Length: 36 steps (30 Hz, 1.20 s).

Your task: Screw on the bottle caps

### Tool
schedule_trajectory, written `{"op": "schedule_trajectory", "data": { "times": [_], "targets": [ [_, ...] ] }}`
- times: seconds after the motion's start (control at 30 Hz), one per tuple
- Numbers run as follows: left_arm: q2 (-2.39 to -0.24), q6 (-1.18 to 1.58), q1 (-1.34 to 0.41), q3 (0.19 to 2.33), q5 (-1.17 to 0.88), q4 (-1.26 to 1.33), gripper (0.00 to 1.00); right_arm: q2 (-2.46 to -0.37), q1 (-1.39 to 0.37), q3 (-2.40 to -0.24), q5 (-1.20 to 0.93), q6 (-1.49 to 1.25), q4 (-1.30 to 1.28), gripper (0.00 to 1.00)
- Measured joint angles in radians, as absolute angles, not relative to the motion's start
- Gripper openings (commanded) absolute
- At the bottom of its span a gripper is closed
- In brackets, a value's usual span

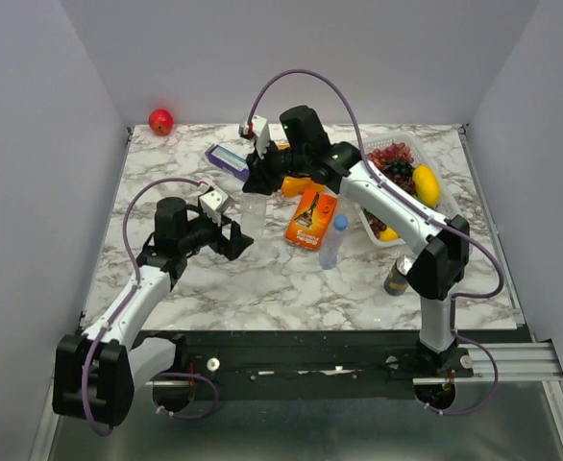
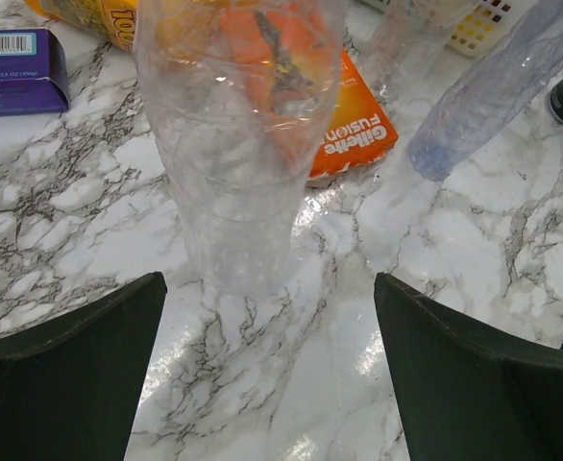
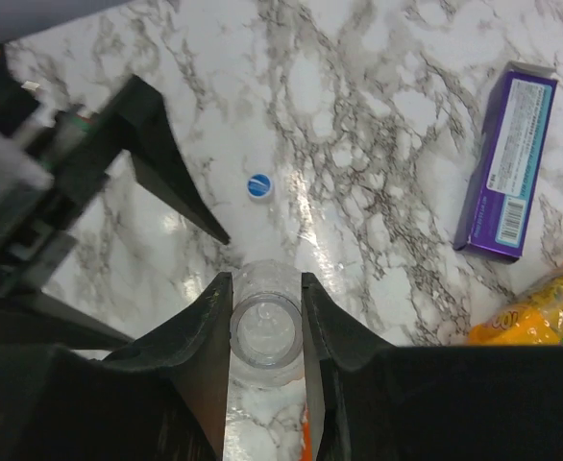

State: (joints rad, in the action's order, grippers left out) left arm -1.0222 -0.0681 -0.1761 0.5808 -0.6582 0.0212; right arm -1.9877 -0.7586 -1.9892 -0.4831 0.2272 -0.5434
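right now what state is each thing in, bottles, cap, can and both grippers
upright bottle: held up in the air, neck open, no cap
loose cap: off, lying flat on the table
second bottle: standing upright, blue cap on
right gripper: closed on the upright bottle's neck
left gripper: open, fingers near that bottle's base
can: upright

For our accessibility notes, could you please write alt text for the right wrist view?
Seen from above, the right gripper clasps the neck of an uncapped clear bottle above the marble table. A blue cap lies loose beyond it, the left gripper's open fingers stand at left, and a purple box lies at right.
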Motion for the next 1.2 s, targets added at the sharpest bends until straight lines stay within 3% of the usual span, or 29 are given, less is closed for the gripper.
{"op": "schedule_trajectory", "data": {
  "times": [0.37, 0.57, 0.7, 0.73, 0.8, 0.87, 0.9, 0.97, 1.2],
  "targets": [
    [-1.183, -0.063, -0.205, 0.581, -0.669, 0.168, 0.99, -1.912, -0.758, -1.979, -0.614, 0.102, -0.524, 0.09],
    [-1.211, -0.060, -0.214, 0.586, -0.717, 0.197, 0.83, -1.912, -0.758, -1.976, -0.638, 0.073, -0.515, 0.10],
    [-1.216, -0.064, -0.214, 0.596, -0.768, 0.199, 0.65, -1.912, -0.757, -1.973, -0.646, 0.067, -0.504, 0.11],
    [-1.217, -0.064, -0.214, 0.596, -0.781, 0.200, 0.61, -1.912, -0.757, -1.971, -0.648, 0.066, -0.502, 0.12],
    [-1.217, -0.071, -0.214, 0.596, -0.799, 0.201, 0.52, -1.912, -0.757, -1.969, -0.649, 0.060, -0.499, 0.27],
    [-1.218, -0.071, -0.216, 0.596, -0.808, 0.198, 0.49, -1.912, -0.756, -1.964, -0.648, 0.053, -0.494, 0.48],
    [-1.218, -0.072, -0.216, 0.596, -0.812, 0.193, 0.48, -1.911, -0.755, -1.963, -0.647, 0.052, -0.494, 0.52],
    [-1.216, -0.073, -0.216, 0.596, -0.816, 0.184, 0.47, -1.911, -0.756, -1.963, -0.625, 0.057, -0.496, 0.58],
    [-1.018, 0.051, -0.103, 0.587, -0.770, 0.078, 0.38, -1.907, -0.764, -2.038, -0.463, 0.107, -0.503, 0.60]
  ]
}}
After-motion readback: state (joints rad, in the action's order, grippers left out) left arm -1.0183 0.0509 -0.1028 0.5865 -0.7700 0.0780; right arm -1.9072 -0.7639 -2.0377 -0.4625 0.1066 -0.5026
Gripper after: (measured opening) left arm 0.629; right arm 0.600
